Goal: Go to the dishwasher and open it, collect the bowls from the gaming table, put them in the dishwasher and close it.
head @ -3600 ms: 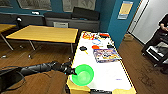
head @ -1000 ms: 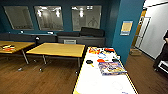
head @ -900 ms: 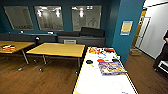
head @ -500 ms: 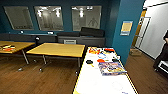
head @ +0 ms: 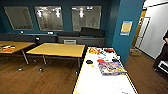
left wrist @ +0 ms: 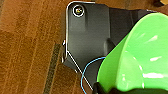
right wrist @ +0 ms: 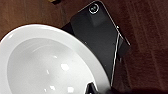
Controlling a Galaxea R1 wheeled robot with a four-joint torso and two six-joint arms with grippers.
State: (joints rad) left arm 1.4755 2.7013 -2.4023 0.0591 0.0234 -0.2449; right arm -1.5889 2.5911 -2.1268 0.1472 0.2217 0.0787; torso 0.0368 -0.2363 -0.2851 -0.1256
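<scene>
A lime-green translucent bowl (left wrist: 140, 57) hangs over the wooden floor in the left wrist view, and my left gripper (left wrist: 100, 88) is shut on its rim. In the right wrist view a white glossy bowl (right wrist: 42, 67) also hangs above the floor, with my right gripper (right wrist: 93, 88) shut on its edge. The gaming table (head: 100, 82), long with a white top, runs forward in the head view at lower right. It carries colourful board game boxes (head: 111, 68) and a small dark round object (head: 89, 61). The dishwasher is out of view.
A yellow-topped table stands left of the gaming table, and another (head: 12, 46) is at far left. A dark counter (head: 80, 40) runs along the blue back wall. A blue pillar (head: 126, 30) and a doorway are on the right, where a person (head: 163, 55) stands at the edge.
Since 3.6 s ago the head camera has risen and turned, and my left arm with the green bowl has dropped out of the head view. Over the last second nothing has visibly moved.
</scene>
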